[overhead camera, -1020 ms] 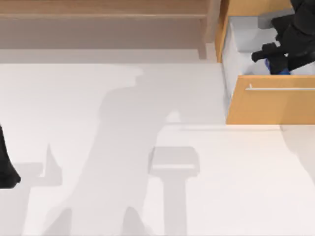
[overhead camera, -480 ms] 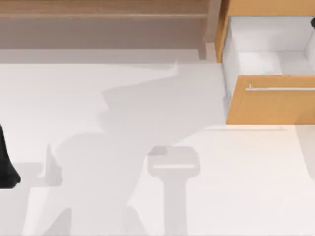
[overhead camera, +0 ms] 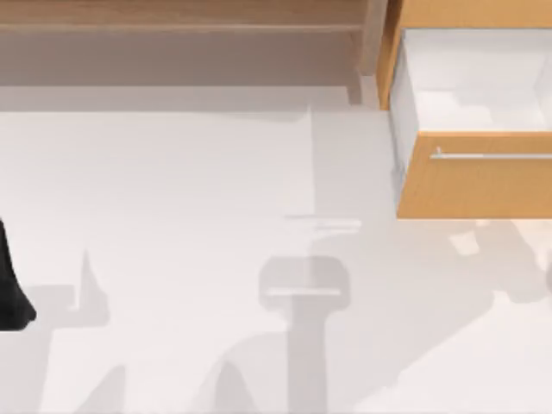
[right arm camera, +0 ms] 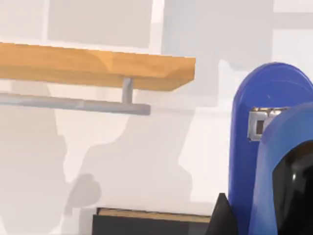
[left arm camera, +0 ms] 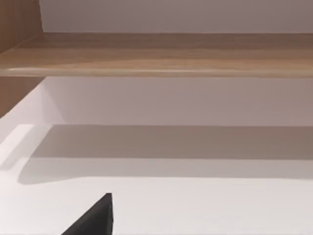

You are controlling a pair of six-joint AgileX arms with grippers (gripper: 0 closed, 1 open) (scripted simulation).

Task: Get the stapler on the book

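1. Left arm (overhead camera: pixel 10 291): parked at the table's left edge, dark, low over the surface. A black tip of the left gripper (left arm camera: pixel 95 218) shows in the left wrist view, pointed toward the back of the table. Whether it is open or closed cannot be told.

2. Right gripper (right arm camera: pixel 221 223): raised above the table in front of the drawer front (overhead camera: pixel 474 185) and looking down on it. It is closed on the stapler (right arm camera: pixel 259 112), with one black fingertip showing against the stapler's blue side.

3. Stapler: blue body with a rounded end, a small metal plate set into it, and a glossy black part beside the blue. It is held in the air close to the right wrist camera, clear of the table and the drawer.

4. Book (right arm camera: pixel 151 224): flat and dark with a pale tan edge. It lies on the table below the right gripper, near the drawer front and apart from the stapler.

5. Drawer (overhead camera: pixel 483 78): at the table's far right, pulled open, with white walls and floor. Its front is orange wood with a thin silver handle (overhead camera: pixel 492 156) running across it.

6. Table (overhead camera: pixel 172 190): white and smooth, crossed by broad grey shadows of both arms.

7. Shelf (overhead camera: pixel 172 17): a wood-grain board along the back of the table, with a shadowed recess beneath it and a plain white wall (left arm camera: pixel 171 14) above it.
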